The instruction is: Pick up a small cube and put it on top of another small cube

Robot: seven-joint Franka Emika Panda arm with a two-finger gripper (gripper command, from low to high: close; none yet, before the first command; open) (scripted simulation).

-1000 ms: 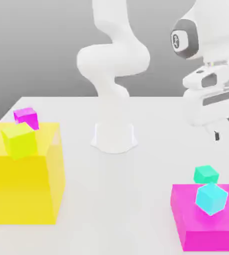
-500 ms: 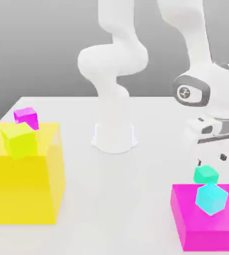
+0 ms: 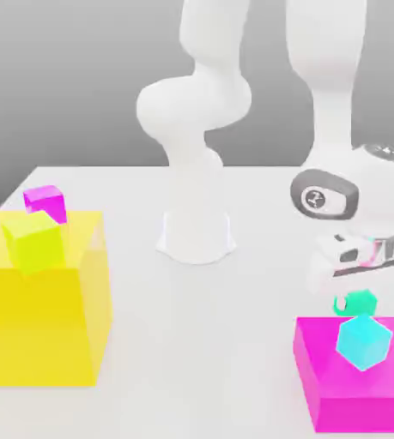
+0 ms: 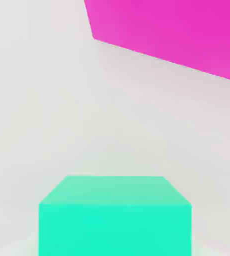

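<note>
Exterior view: gripper (image 3: 355,304) down at the small green cube (image 3: 362,302), pinching it behind the magenta block (image 3: 351,364), toward the exterior view's right. Grasp step in hand; stacking still undone. Next move, my judgement: lift straight up, clear the block, then carry over another small cube, perhaps the cyan cube (image 3: 364,342) on the block.
</note>
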